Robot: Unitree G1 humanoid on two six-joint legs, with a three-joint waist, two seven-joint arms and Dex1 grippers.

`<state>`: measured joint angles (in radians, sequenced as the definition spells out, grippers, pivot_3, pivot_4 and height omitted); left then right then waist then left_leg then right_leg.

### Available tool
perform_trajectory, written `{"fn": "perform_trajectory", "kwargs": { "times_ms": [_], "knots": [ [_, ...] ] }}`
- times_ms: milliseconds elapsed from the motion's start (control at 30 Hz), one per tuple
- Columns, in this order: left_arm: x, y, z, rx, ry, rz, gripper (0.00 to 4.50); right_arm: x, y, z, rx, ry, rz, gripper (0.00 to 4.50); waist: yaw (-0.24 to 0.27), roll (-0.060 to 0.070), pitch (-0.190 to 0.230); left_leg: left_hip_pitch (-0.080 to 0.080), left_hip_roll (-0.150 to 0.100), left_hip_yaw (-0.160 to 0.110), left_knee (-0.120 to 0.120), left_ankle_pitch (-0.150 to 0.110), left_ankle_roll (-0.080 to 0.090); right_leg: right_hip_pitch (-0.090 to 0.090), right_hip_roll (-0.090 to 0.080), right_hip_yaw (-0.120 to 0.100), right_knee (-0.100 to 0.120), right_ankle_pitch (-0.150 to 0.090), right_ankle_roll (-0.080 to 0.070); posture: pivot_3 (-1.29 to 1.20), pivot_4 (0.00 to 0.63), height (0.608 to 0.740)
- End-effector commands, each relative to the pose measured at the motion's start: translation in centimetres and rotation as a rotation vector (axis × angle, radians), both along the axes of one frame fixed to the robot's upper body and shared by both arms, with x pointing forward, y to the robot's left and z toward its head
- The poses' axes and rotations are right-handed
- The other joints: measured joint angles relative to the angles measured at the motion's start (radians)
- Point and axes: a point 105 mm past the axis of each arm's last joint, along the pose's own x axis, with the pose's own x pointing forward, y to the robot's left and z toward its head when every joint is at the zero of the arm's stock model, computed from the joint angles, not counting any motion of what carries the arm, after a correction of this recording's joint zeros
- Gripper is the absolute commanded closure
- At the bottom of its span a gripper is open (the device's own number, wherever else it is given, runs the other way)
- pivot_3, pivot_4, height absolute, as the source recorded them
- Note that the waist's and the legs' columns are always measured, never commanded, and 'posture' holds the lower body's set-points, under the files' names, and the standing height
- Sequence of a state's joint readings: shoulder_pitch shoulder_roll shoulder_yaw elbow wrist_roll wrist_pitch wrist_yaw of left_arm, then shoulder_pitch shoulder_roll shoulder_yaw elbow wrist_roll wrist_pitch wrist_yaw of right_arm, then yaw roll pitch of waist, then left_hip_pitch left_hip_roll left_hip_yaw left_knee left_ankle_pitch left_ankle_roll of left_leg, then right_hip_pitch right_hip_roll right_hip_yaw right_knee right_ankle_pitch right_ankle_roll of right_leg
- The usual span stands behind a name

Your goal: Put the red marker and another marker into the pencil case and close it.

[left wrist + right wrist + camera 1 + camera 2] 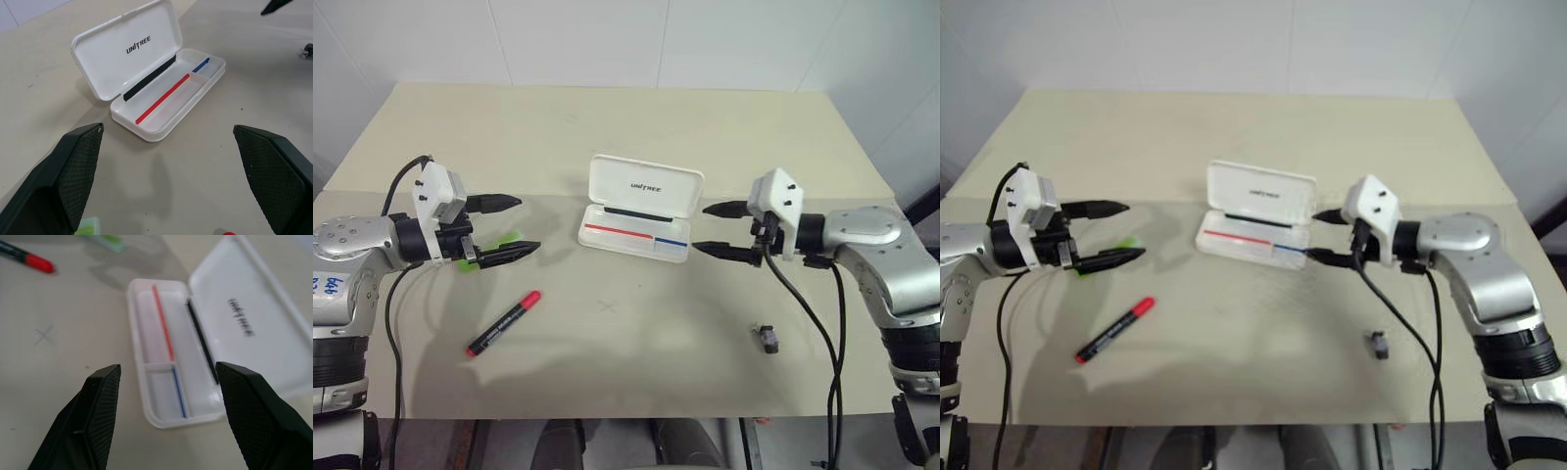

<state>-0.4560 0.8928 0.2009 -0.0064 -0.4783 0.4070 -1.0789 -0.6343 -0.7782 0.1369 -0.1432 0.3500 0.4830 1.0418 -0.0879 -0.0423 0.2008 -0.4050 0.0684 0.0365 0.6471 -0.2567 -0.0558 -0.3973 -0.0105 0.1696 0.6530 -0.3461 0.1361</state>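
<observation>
Markers remain outside the open, empty pencil case (641,208), so the left gripper (514,227), empty and spread wider than the right gripper (713,228), should probably descend squarely over the red marker (504,322) nearby.

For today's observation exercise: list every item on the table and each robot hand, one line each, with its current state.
Pencil case: lid open, tray empty.
Red marker: capped, lying flat on the table, outside the case.
Green marker: lying on the table under the left hand, not held.
Small dark object: resting on the table, untouched.
Left hand: open, empty.
Right hand: open, empty, beside the case.
</observation>
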Motion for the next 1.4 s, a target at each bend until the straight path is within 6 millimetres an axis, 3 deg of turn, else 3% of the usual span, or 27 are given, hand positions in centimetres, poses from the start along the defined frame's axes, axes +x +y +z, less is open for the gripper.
{"fn": "perform_trajectory", "kwargs": {
  "times_ms": [33,367,767,867,1100,1400],
  "knots": [
    [-0.1,0.5,1.7,0.038,-0.075,0.012,0.00,0.6,1.2,-0.3,-0.069,0.008,0.027,1.25,0.000,0.000,0.000,0.000,0.000,0.000,0.000,0.000,0.000,0.000,0.000,0.000,0.000,0.000,0.000,0.00,0.150,0.740],
    [-0.5,0.2,1.4,0.027,-0.087,0.021,0.00,2.2,3.5,-2.5,-0.173,0.060,0.071,1.25,0.002,0.000,0.000,-0.001,0.000,0.000,-0.001,0.000,0.000,-0.002,0.000,-0.001,0.000,-0.001,-0.001,0.00,0.150,0.740],
    [-1.1,0.2,1.4,0.009,-0.104,0.057,0.00,4.4,2.5,-7.0,-0.293,0.121,0.034,1.25,-0.005,0.000,0.000,-0.001,0.000,0.000,0.000,0.000,0.000,-0.002,0.000,-0.001,0.002,-0.001,-0.001,0.00,0.150,0.740],
    [-1.1,0.2,1.6,0.007,-0.111,0.060,0.00,5.0,2.9,-6.9,-0.333,0.100,0.049,1.86,-0.014,0.000,0.000,0.000,0.000,0.000,0.001,0.000,-0.001,-0.001,0.000,-0.001,0.003,-0.001,-0.001,0.00,0.150,0.740],
    [-1.0,0.3,1.8,0.006,-0.117,0.065,0.00,5.5,3.7,-6.0,-0.358,0.043,0.073,4.27,-0.026,0.000,0.000,0.001,0.000,-0.001,0.001,0.002,-0.001,-0.001,0.000,-0.001,0.005,0.000,0.000,0.00,0.150,0.740],
    [-1.3,-0.1,1.5,0.015,-0.089,0.018,0.00,4.0,4.3,-3.8,-0.304,-0.007,0.170,4.27,-0.027,0.000,0.000,0.001,0.000,-0.001,0.000,0.001,-0.001,-0.001,0.000,-0.001,0.005,0.000,-0.001,0.00,0.150,0.740]
  ]
}}
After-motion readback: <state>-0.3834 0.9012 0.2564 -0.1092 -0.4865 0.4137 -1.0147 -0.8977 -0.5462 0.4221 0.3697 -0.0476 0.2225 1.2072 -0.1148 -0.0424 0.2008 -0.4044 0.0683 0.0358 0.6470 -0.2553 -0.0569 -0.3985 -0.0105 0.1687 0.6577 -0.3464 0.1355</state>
